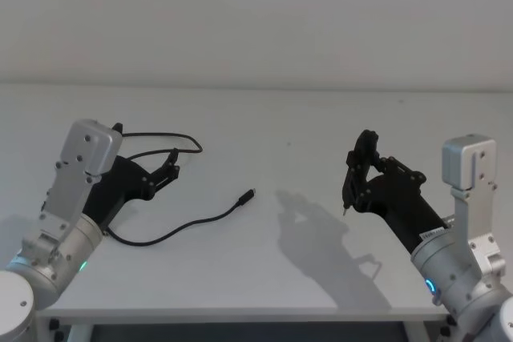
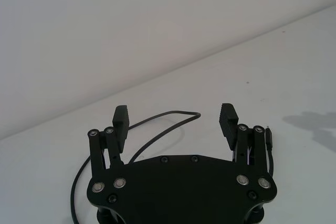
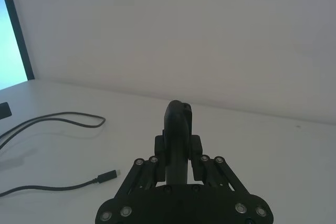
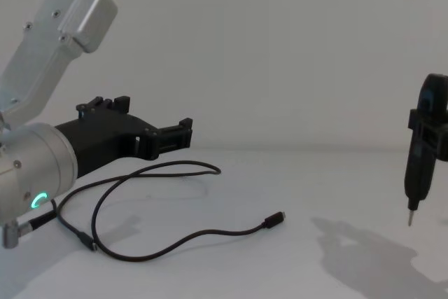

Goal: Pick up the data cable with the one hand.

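The data cable (image 1: 175,230) is a thin black lead lying in loose loops on the white table (image 1: 321,134), with one small plug (image 1: 250,195) pointing toward the middle. My left gripper (image 1: 170,164) hovers open just above the far loop (image 4: 183,167). In the left wrist view that loop (image 2: 173,113) runs across beyond the spread fingers (image 2: 121,120), which hold nothing. My right gripper (image 1: 361,172) stays raised well off to the right, shut on a slim black tool (image 4: 418,162) with a thin pointed tip. The cable (image 3: 63,116) and its plug (image 3: 107,176) lie far from it.
The white table ends at a front edge (image 1: 240,314) close to me. A plain light wall (image 1: 256,14) rises behind it. The right arm's shadow (image 1: 321,238) falls on the bare surface between the two arms.
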